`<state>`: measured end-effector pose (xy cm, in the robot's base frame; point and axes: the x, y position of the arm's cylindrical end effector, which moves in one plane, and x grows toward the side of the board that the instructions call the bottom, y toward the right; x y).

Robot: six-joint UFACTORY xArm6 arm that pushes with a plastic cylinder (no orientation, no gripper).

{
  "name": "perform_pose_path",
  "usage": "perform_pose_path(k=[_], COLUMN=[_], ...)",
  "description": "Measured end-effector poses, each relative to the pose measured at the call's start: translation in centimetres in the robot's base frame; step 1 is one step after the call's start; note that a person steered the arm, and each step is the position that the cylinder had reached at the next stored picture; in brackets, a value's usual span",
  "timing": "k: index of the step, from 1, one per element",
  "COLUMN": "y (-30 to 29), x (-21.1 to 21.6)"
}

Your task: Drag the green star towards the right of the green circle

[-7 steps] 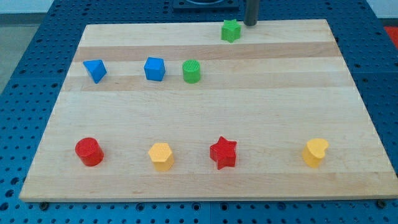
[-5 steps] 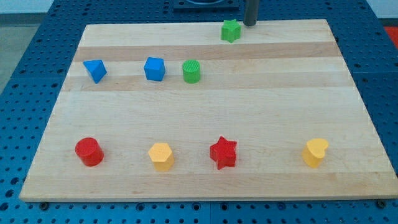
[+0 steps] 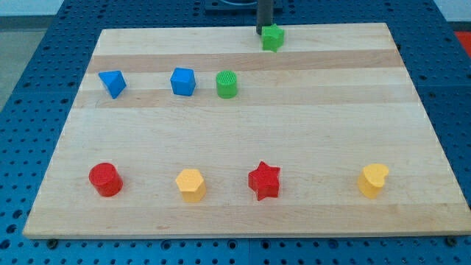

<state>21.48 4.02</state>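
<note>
Wooden board on a blue perforated table, seen from the single camera view. The arm carries no jaws and grasps nothing; it ends in a dark rod, and my tip rests at the board's top edge, just beside the green star at roughly its 10 o'clock, apparently touching it or nearly so; actual contact cannot be confirmed. The green star lies near the top edge, slightly toward the view's right of centre. The green circle, a ridged cylinder, stands apart from the star at about its 7 o'clock. At the circle's 9 o'clock sits a blue cube, and farther along the same direction a blue, angular block whose shape is not clearly resolved. Along the lower row, from the view's left to right: a red cylinder, a yellow hexagonal block, a red star, and a yellow heart-shaped block, all well apart from one another.
</note>
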Motion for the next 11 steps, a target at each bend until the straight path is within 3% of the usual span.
perform_pose_path(k=[4,5,7,8,11], y=[5.1,2.9,-3.3,-3.5,2.5], x=[6.2,7.2,7.7,8.0,7.1])
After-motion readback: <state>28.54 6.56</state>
